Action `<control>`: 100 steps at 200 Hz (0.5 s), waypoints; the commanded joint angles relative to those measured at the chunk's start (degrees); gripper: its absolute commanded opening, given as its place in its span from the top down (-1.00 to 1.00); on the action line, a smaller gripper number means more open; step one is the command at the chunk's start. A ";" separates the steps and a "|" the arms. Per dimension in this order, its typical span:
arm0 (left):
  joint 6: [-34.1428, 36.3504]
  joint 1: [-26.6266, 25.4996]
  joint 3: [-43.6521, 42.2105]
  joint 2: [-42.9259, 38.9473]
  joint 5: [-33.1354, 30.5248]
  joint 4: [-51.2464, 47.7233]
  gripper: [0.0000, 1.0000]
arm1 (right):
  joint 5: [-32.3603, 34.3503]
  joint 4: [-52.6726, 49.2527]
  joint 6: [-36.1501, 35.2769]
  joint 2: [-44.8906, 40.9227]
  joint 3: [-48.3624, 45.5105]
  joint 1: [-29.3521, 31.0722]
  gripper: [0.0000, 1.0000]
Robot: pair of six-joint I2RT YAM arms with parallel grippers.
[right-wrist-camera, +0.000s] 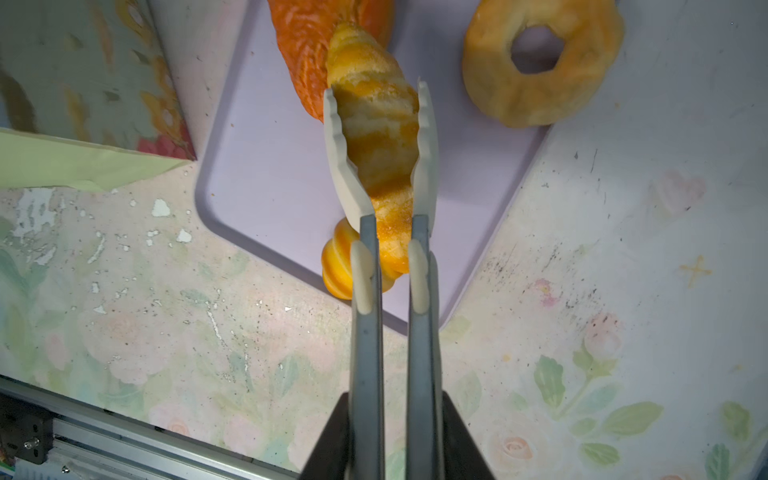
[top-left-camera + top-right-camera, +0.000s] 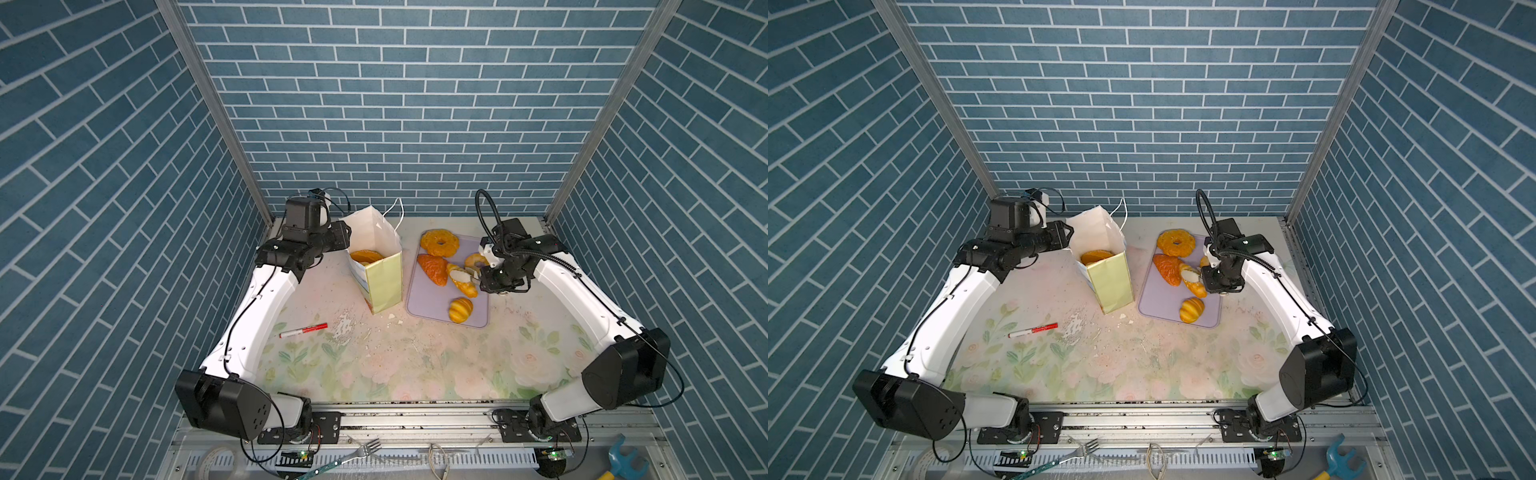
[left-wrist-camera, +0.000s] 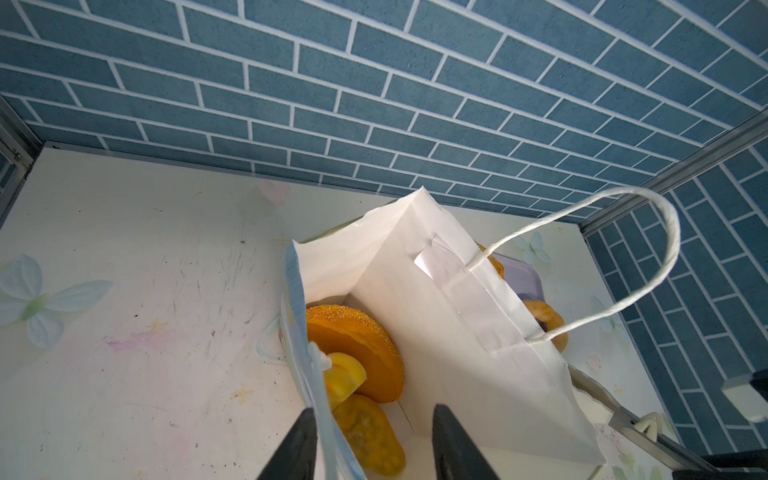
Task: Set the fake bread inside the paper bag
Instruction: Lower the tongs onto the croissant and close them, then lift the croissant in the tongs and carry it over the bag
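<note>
My right gripper [image 1: 395, 395] [image 2: 496, 280] is shut on grey tongs [image 1: 368, 311]. Their white tips clamp a yellow-orange croissant [image 1: 374, 124] [image 2: 463, 283] over the lilac tray [image 2: 428, 303]. On the tray lie a ring doughnut [image 2: 439, 242], a brownish-red croissant [image 2: 433, 269] and a ridged roll [image 2: 460, 309]. A second doughnut [image 1: 540, 62] is at the tray's edge. The paper bag [image 2: 384, 282] [image 3: 457, 332] stands left of the tray with several breads [image 3: 357, 345] inside. My left gripper [image 3: 374, 409] [image 2: 343, 237] is open astride the bag's near wall.
A red marker [image 2: 303, 330] lies on the flowered table left of the bag, amid white paint flakes. A fork [image 2: 361, 451], a tape roll and a blue toy wrench [image 2: 623, 459] sit by the front rail. Brick-pattern walls enclose three sides.
</note>
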 commanded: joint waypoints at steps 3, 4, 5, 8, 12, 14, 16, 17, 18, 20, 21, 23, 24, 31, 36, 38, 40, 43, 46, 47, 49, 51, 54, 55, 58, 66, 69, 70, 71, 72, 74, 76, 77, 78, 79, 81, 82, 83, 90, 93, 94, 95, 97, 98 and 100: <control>0.49 -0.36 0.56 -1.01 -0.86 -0.85 0.03 | 0.07 0.05 -1.07 -3.36 4.02 1.83 0.52; 0.50 -0.33 0.52 -1.06 -0.86 -0.87 0.03 | 0.07 0.05 -1.08 -3.39 4.20 1.90 0.52; 0.50 -0.31 0.54 -1.09 -0.86 -0.84 0.03 | 0.07 0.05 -1.09 -3.45 4.28 1.94 0.52; 0.58 -0.33 0.50 -1.13 -0.97 -0.89 0.03 | 0.07 0.06 -1.05 -3.61 4.67 2.09 0.52; 0.58 -0.38 0.43 -1.24 -1.02 -0.89 0.02 | 0.07 0.02 -0.97 -3.72 5.17 2.27 0.52; 0.52 -0.36 0.42 -1.28 -1.07 -0.96 0.02 | 0.07 0.00 -0.97 -3.80 5.36 2.31 0.52; 0.64 -0.38 0.40 -1.39 -1.11 -0.93 0.02 | 0.07 -0.02 -0.93 -3.85 5.63 2.39 0.52; 0.61 -0.38 0.39 -1.43 -1.12 -0.96 0.02 | 0.07 -0.03 -0.97 -3.90 5.70 2.40 0.52; 0.60 -0.38 0.35 -1.45 -1.12 -0.92 0.02 | 0.07 -0.03 -0.99 -3.92 5.91 2.45 0.52; 0.59 -0.34 0.31 -1.52 -1.19 -0.97 0.01 | 0.07 -0.03 -1.00 -4.01 6.18 2.49 0.52; 0.63 -0.36 0.31 -1.54 -1.20 -0.97 0.01 | 0.07 -0.03 -1.00 -4.02 6.38 2.54 0.52; 0.66 -0.38 0.26 -1.55 -1.25 -0.98 0.01 | 0.07 -0.03 -1.05 -4.10 6.65 2.56 0.52; 0.67 -0.38 0.24 -1.55 -1.27 -0.94 0.01 | 0.07 0.01 -0.98 -4.16 6.74 2.62 0.52; 0.77 -0.38 0.08 -1.77 -1.40 -0.98 0.01 | 0.07 0.26 -0.99 -4.45 7.53 2.77 0.52; 0.72 -0.38 -0.06 -1.89 -1.39 -0.84 0.01 | 0.07 0.59 -1.00 -4.70 8.22 2.96 0.52; 0.73 -0.32 -0.12 -1.86 -1.39 -0.88 0.01 | 0.07 0.76 -0.89 -4.84 8.45 2.93 0.52; 0.67 -0.37 -0.13 -1.89 -1.34 -0.78 0.01 | 0.07 0.98 -0.87 -4.94 8.71 2.98 0.52; 0.60 -0.38 -0.26 -1.90 -1.34 -0.74 0.00 | 0.07 1.39 -0.76 -5.12 9.09 2.99 0.52; 0.63 -0.38 -0.25 -2.01 -1.28 -0.70 0.00 | 0.07 1.97 -0.68 -5.36 9.38 3.03 0.52; 0.61 -0.38 -0.28 -2.00 -1.25 -0.66 0.00 | 0.07 2.20 -0.62 -5.44 9.47 3.07 0.52; 0.59 -0.38 -0.31 -1.99 -1.22 -0.59 0.00 | 0.07 2.70 -0.53 -5.64 9.64 3.11 0.52; 0.52 -0.34 -0.38 -2.03 -1.21 -0.53 0.00 | 0.07 3.16 -0.36 -5.84 9.82 3.16 0.52; 0.51 -0.31 -0.48 -2.07 -1.13 -0.47 0.00 | -0.04 3.94 -0.13 -6.06 10.03 3.14 0.52; 0.42 -0.35 -0.48 -2.03 -1.13 -0.46 0.00 | -0.12 4.24 -0.08 -6.15 10.10 3.17 0.52; 0.31 -0.37 -0.47 -2.00 -1.05 -0.46 0.00 | -0.36 4.85 0.01 -6.33 10.39 3.18 0.52; 0.28 -0.35 -0.32 -1.89 -1.00 -0.53 0.00 | -0.67 6.72 0.22 -6.62 11.37 3.41 0.52; 0.24 -0.45 -0.25 -1.85 -1.00 -0.53 0.00 | -0.55 7.28 0.29 -6.67 11.89 3.53 0.52; 0.28 -0.42 -0.24 -1.83 -0.97 -0.54 0.00 | -0.46 7.36 0.30 -6.67 12.04 3.59 0.52; 0.26 -0.44 -0.28 -1.82 -0.91 -0.54 0.00 | -0.37 7.53 0.35 -6.67 12.12 3.62 0.52; 0.29 -0.41 -0.29 -1.82 -0.89 -0.54 0.00 | -0.33 7.75 0.38 -6.67 12.29 3.63 0.52; 0.31 -0.39 -0.31 -1.82 -0.89 -0.48 0.00 | -0.23 8.02 0.29 -6.67 12.70 3.71 0.53; 0.26 -0.43 -0.31 -1.77 -0.87 -0.46 0.00 | -0.20 8.35 0.20 -6.67 12.93 3.80 0.53; 0.25 -0.45 -0.27 -1.79 -0.86 -0.41 0.00 | -0.15 8.47 0.17 -6.63 13.09 3.81 0.53; 0.24 -0.46 -0.25 -1.80 -0.86 -0.39 0.00 | -0.13 8.52 0.11 -6.61 13.30 3.82 0.53; 0.24 -0.60 -0.28 -1.81 -0.86 -0.38 0.00 | -0.12 8.68 0.04 -6.60 13.45 3.86 0.53; 0.19 -0.59 -0.35 -1.81 -0.90 -0.35 0.00 | 0.02 8.85 -0.06 -6.59 13.87 3.97 0.53; 0.21 -0.58 -0.33 -1.81 -0.88 -0.31 0.00 | 0.05 9.07 -0.14 -6.59 14.08 4.03 0.53; 0.22 -0.66 -0.37 -1.81 -0.87 -0.34 0.00 | 0.06 9.26 -0.22 -6.54 14.19 4.10 0.53; 0.18 -0.78 -0.47 -1.86 -0.86 -0.28 0.00 | 1.97 10.58 -0.60 -6.58 15.21 4.52 0.53; 0.15 -0.82 -0.42 -1.87 -0.83 -0.15 0.00 | 2.60 11.25 -0.76 -6.63 15.45 4.72 0.53; 0.11 -0.82 -0.46 -1.84 -0.75 -0.17 0.00 | 2.79 11.45 -0.79 -6.65 15.58 4.76 0.53; 0.04 -0.82 -0.47 -1.87 -0.72 -0.18 0.00 | 2.83 11.69 -0.85 -6.71 15.64 4.77 0.53; 0.01 -0.82 -0.53 -1.83 -0.58 -0.19 0.00 | 2.89 12.06 -1.01 -6.68 15.80 4.85 0.53; -0.01 -0.82 -0.51 -1.82 -0.54 -0.19 0.00 | 2.89 12.25 -1.05 -6.72 15.89 4.87 0.53; -0.07 -0.82 -0.54 -1.88 -0.45 -0.19 0.00 | 2.88 12.66 -1.26 -6.73 16.17 4.88 0.53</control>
